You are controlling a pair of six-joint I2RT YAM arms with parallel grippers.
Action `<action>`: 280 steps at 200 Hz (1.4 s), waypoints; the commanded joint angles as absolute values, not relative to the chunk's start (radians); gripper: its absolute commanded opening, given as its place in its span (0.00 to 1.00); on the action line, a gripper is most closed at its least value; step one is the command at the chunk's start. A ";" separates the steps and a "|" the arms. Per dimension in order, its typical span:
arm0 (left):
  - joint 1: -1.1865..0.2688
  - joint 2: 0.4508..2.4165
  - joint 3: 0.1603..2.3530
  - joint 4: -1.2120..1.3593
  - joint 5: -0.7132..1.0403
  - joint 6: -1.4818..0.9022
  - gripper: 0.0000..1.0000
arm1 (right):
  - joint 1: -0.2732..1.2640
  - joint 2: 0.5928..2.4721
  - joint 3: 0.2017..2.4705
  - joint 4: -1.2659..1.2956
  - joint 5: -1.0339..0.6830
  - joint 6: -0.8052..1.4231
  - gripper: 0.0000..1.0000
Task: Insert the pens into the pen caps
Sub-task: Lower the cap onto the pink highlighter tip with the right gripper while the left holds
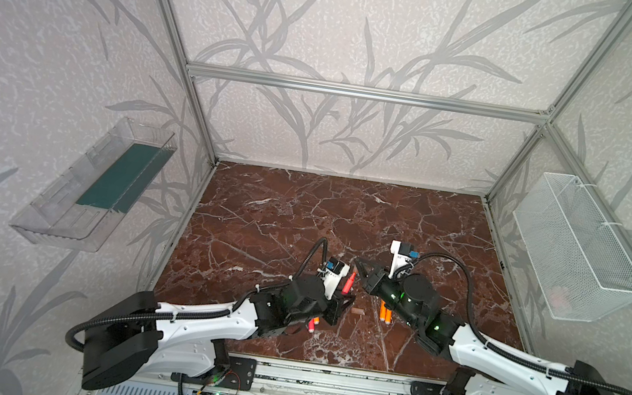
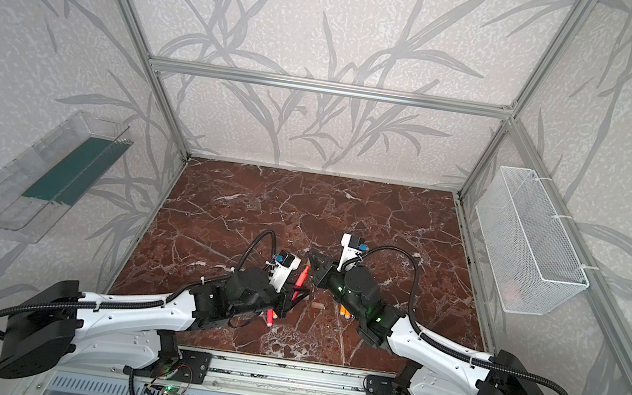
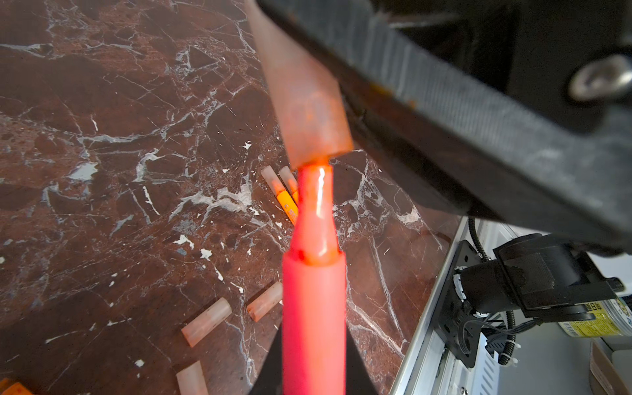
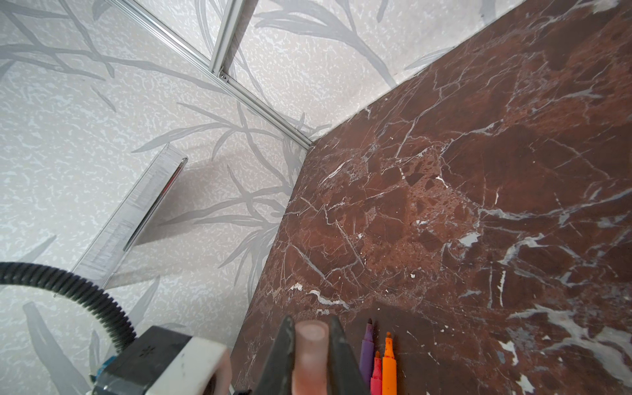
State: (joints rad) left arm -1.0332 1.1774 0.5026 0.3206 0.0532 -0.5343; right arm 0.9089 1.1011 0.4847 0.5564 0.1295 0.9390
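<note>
I hold the slim pink-red marker pen [image 3: 313,307] clamped in my left end effector [image 1: 342,299], tip pointing away from the wrist, so its long barrel gives me a straight line to aim along. My right end effector [image 4: 310,323] is closed on a short, pale, translucent beige-pink pen cap [image 3: 307,102]. It grips the cap across the sides, which leaves the end toward the pen clear.

Both are raised above the red-brown marbled worktop [image 1: 302,226], near its front middle, where neither can snag on what lies below. In the left wrist view the pen's tip sits right at the cap's end; I cannot tell whether it has entered.

I judge this to be the mating step. Pen and cap look nearly in line, and a straight push should seat them.

Three loose beige-pink caps [image 3: 206,323] lie on the worktop beneath the pen. Two orange pens [image 3: 286,205] already wearing caps lie side by side beyond them, so part of the task looks done.
</note>
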 commanded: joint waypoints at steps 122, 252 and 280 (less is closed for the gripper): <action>-1.027 1.052 0.468 0.361 -0.008 -0.564 0.00 | 1.076 1.211 0.433 0.780 0.199 0.887 0.00; -0.992 1.005 0.443 0.389 0.047 -0.585 0.00 | 1.187 1.163 0.408 0.795 0.265 0.791 0.13; -0.992 1.007 0.446 0.382 0.045 -0.572 0.00 | 1.197 1.172 0.454 0.707 0.277 0.799 0.17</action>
State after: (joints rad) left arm -1.0153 1.0157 0.4328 0.3008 0.0956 -0.5758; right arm 1.1381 1.1706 0.4183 0.8299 0.3798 0.8188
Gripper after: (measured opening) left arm 0.164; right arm 0.154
